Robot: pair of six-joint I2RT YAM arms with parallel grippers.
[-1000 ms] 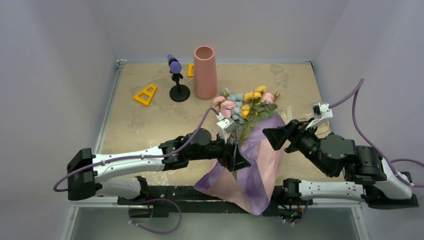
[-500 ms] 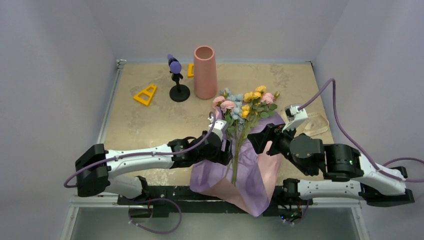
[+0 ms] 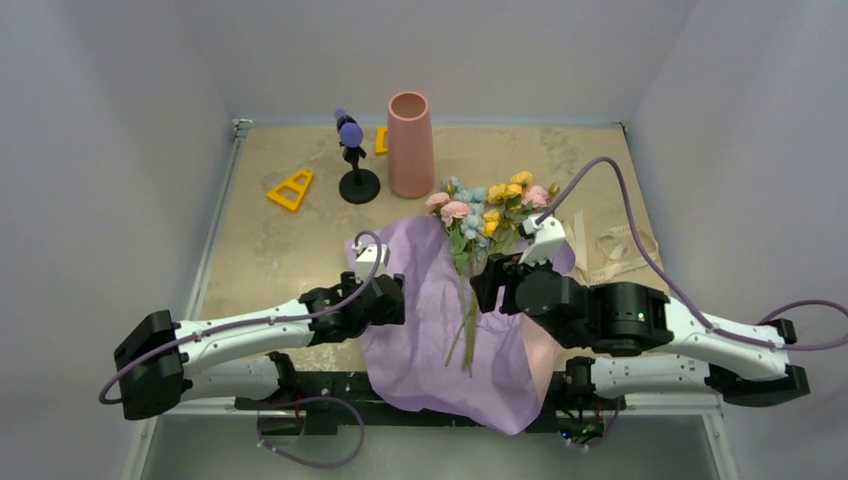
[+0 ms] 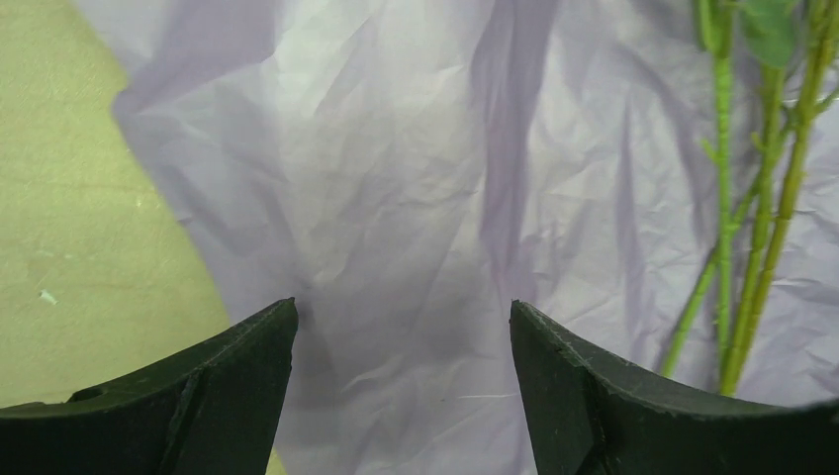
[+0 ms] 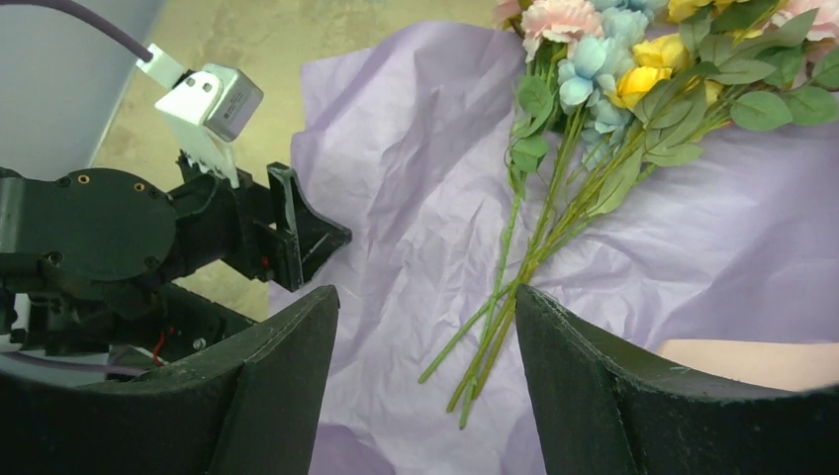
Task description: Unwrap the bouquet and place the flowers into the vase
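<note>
Left end effector [image 4: 404, 304] and right end effector [image 5: 427, 289] gape (both empty)

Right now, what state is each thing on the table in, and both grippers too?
Wrapping paper: left side opened out, lilac side up; right side still folded over, pink side showing.
Flowers: lying on the paper, stems bare, not in the vase.
Vase: upright, no flowers in it.
Ribbon: off the bouquet, loose on the table beside the paper.
Left gripper: open, holding nothing, over the paper.
Right gripper: open, holding nothing, over the stems.
Black stand: upright.
</note>
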